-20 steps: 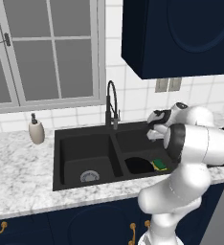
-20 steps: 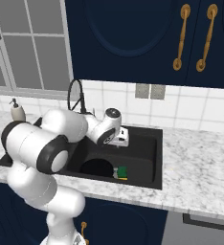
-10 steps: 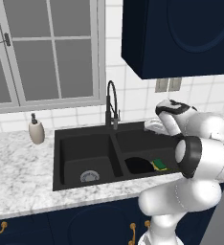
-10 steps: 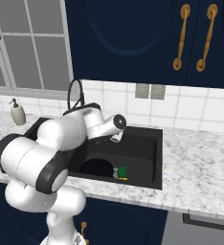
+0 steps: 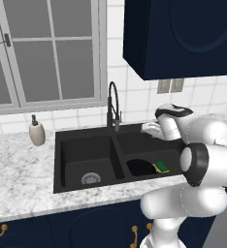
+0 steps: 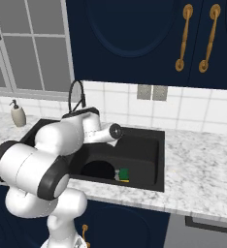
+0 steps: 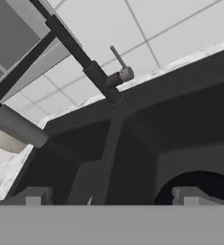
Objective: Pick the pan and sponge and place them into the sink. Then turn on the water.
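Gripper (image 7: 111,195) open & empty, tips apart, hovering over the sink (image 5: 72,145) facing the faucet (image 7: 100,80). Pan (image 5: 140,167) & sponge (image 5: 161,166) both lie in the right basin, so faucet step's on. Next: reach its small silver lever (image 7: 121,66) w/ the fingers & push it; no water running yet.

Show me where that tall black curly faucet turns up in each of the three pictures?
Left base view: the tall black gooseneck faucet stands at centre, behind the divider of the matte black double-basin sink.
Right base view: it rises upper left, just above the white arm.
Hand view: its dark neck slants from top left, small silver lever beside it.
Shared landmark: the sink's divider below the faucet.
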You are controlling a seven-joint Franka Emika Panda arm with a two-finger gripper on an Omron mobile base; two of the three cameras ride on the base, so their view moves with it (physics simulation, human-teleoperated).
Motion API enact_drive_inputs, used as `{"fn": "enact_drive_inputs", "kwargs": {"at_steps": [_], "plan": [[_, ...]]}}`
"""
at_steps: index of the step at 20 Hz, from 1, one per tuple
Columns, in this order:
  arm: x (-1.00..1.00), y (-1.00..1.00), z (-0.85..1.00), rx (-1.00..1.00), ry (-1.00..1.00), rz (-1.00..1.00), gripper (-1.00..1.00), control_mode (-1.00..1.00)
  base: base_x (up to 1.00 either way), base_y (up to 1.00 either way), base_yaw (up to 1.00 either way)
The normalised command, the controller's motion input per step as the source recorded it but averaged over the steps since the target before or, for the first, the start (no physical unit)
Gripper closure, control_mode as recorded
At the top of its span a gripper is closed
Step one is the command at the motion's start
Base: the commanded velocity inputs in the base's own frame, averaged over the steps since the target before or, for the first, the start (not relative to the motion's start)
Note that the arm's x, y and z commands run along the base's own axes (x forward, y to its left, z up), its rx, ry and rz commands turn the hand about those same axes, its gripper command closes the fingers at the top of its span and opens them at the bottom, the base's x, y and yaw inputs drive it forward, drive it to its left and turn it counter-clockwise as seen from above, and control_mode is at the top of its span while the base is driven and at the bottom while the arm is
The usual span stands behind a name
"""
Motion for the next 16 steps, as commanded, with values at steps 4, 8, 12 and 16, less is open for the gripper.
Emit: {"fn": "enact_drive_inputs", "kwargs": {"at_steps": [4,8,12,16], "plan": [[0.15,0.00,0.03,0.12,0.02,0.00,-1.00,-1.00,0.00,0.00,0.00],[0.30,0.04,0.11,0.20,0.00,0.00,-1.00,-1.00,0.00,0.00,0.00],[0.29,0.06,0.01,0.13,0.00,0.00,-1.00,-1.00,0.00,0.00,0.00],[0.18,0.26,0.02,0.07,0.00,0.00,-1.00,-1.00,0.00,0.00,0.00]]}}
